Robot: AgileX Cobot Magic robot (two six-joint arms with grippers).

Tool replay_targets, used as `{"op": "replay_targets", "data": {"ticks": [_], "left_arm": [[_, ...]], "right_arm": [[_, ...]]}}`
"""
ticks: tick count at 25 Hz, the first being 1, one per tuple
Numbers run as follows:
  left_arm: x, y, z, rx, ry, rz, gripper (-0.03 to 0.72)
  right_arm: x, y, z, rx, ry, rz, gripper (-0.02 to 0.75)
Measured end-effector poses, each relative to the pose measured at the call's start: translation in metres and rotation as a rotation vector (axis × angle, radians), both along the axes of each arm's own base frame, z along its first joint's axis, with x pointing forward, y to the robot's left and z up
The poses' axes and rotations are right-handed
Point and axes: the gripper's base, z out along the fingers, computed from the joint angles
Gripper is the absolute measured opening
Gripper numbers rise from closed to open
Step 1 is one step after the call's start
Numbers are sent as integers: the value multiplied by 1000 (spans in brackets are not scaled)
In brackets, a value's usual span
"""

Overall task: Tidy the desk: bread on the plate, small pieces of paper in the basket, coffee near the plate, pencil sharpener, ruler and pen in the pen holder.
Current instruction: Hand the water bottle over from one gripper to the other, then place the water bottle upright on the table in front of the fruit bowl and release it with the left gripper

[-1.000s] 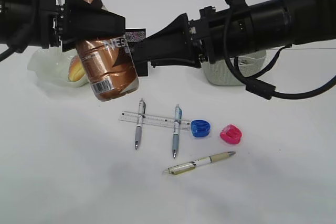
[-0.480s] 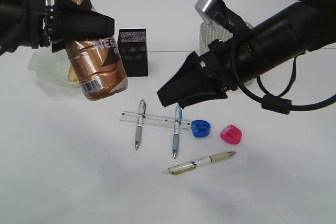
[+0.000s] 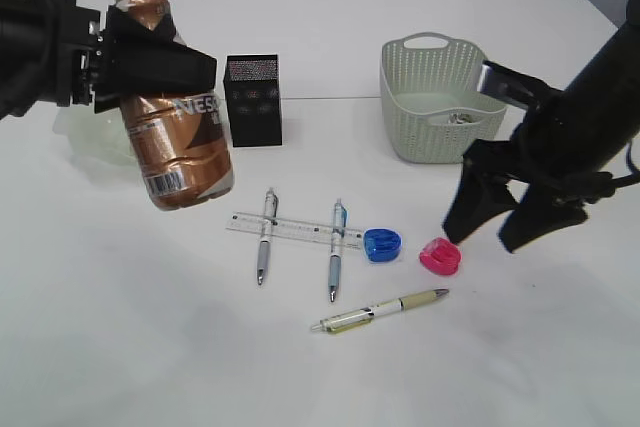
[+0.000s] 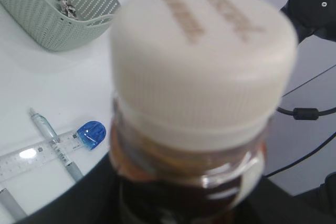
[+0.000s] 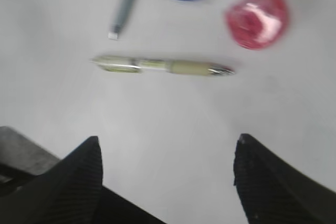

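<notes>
The coffee bottle [image 3: 178,137] is held in the air by the left gripper [image 3: 150,47], above the tabletop [image 3: 150,327] and to the left of the black pen holder [image 3: 253,99]; the fingers [image 3: 165,52] are closed around its upper part, just under the white cap [image 4: 205,56], and the body hangs a little tilted below them. The bottle seems full of brown liquid, so it is judged to be rather heavy for its size, and the thin plastic wall with the glossy label is probably slippery and can be pressed in; a grip high on the stiffer shoulder, as it is taken now, is considered the safest one, but some swinging of the lower part may be expected when it is set down. The plate is hardly visible behind the bottle, so the distance to it cannot be told. The right gripper [image 3: 497,225] is seen to the right of the pen holder, in front of the green basket [image 3: 430,97], with its fingers [image 5: 79,177] wide apart and empty. It hovers just beside the pink pencil sharpener [image 3: 440,255], not touching it. This sharpener is small, light and hard, with a rounded smooth shell, so it should be taken across its narrow sides.
</notes>
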Motion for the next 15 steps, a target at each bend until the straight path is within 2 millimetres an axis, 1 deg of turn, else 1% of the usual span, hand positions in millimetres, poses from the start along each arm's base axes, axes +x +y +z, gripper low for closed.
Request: {"op": "replay_targets", "data": {"ticks": [3, 6, 9, 12, 15], "left_arm": [[0, 1, -2, 23, -2, -1, 331], [-1, 1, -4, 44, 3, -5, 331], [-1, 2, -4, 53, 5, -7, 331], [0, 3, -7, 81, 7, 0, 330], [0, 5, -11, 131, 17, 14, 330]], "right_arm": [[4, -23, -1, -237, 32, -80, 569], [14, -38, 14, -403, 8, -155, 569], [23, -45, 37, -478, -31, -208, 569], [34, -47, 59, -499, -104, -236, 568], [40, -51, 74, -534, -164, -242, 568]]}}
